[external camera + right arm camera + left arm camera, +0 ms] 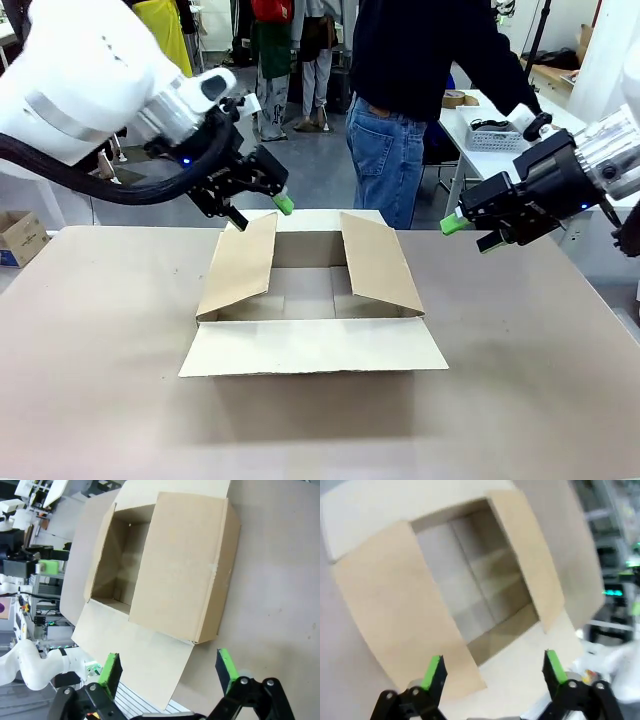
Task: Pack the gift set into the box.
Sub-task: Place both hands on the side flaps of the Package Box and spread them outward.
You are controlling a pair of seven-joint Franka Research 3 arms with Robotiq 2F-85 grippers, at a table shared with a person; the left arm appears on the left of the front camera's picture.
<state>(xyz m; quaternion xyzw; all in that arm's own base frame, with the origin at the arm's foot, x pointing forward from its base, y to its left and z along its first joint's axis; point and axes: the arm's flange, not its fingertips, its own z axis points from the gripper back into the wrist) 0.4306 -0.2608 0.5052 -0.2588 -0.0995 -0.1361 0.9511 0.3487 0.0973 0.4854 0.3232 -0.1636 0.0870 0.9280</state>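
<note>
– Brown corrugated cardboard: the box [310,300] sits at the centre of the frame on the counter [100,380], with nothing inside. Where is the hazard?
– In the flaps. The two side flaps lean inward over the opening and narrow it; the near flap lies flat toward the bottom edge. A load lowered between them would likely catch a flap and fold it in, or shove the light box across the counter.
– The grippers?
– The left gripper [260,212] is above the box's upper-left corner, spread wide and holding nothing. The right gripper [470,234] is right of the box and apart from it, likewise spread and empty.
– The gift set?
– A white slotted basket [492,135] stands on a side table [468,158] at upper right, near the person's sleeve [490,55]; its contents are too small to tell.
– Surroundings?
– The counter is plain grey-brown. A person in jeans stands at top centre, and a small brown carton [18,238] sits at the left edge.
</note>
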